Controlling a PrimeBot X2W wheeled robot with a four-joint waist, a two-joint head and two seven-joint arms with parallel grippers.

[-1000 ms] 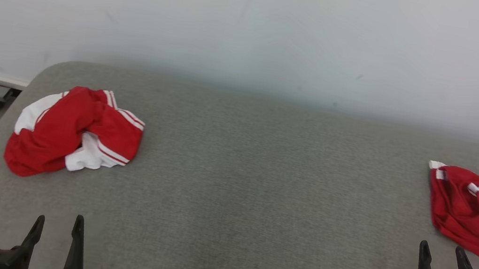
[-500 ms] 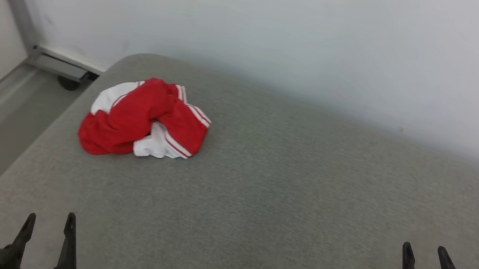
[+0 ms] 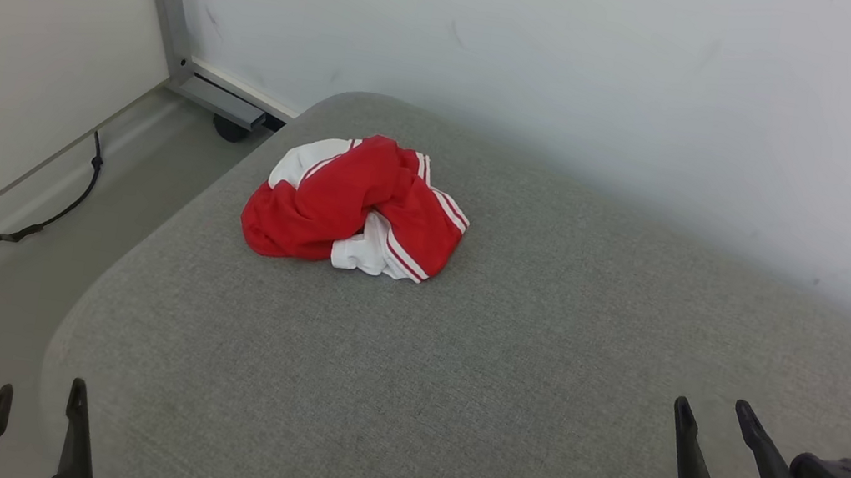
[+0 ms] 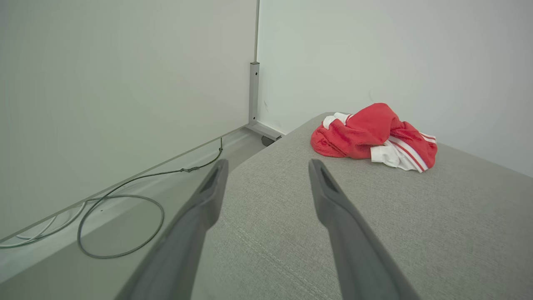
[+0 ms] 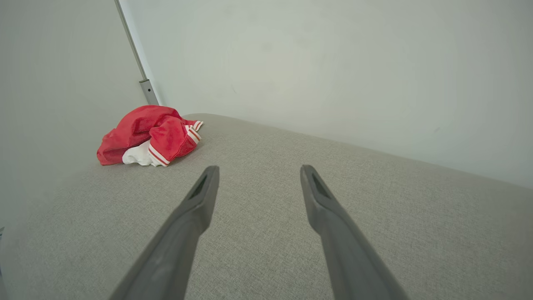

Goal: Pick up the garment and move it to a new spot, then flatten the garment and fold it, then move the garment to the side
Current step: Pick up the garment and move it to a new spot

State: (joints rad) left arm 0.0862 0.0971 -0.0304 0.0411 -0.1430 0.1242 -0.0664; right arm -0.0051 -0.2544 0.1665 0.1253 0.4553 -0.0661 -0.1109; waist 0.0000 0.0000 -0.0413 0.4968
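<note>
While not yet gripping, at step one: left gripper (image 3: 42,385) and right gripper (image 3: 712,404) spread, empty. Crumpled garment (image 3: 355,203) well ahead, right of left fingers (image 4: 333,200), left of right fingers (image 5: 200,196). Next, likely: reach in, pinch raised fold.

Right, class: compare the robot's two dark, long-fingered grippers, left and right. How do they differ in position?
The dark left gripper straddles the left edge of the grey fabric cushion, one finger over the floor; the dark right gripper hangs wholly over the cushion. The crumpled red-and-white garment lies ahead and right of the left gripper, but ahead and left of the right gripper. Both are open and hold nothing.
</note>
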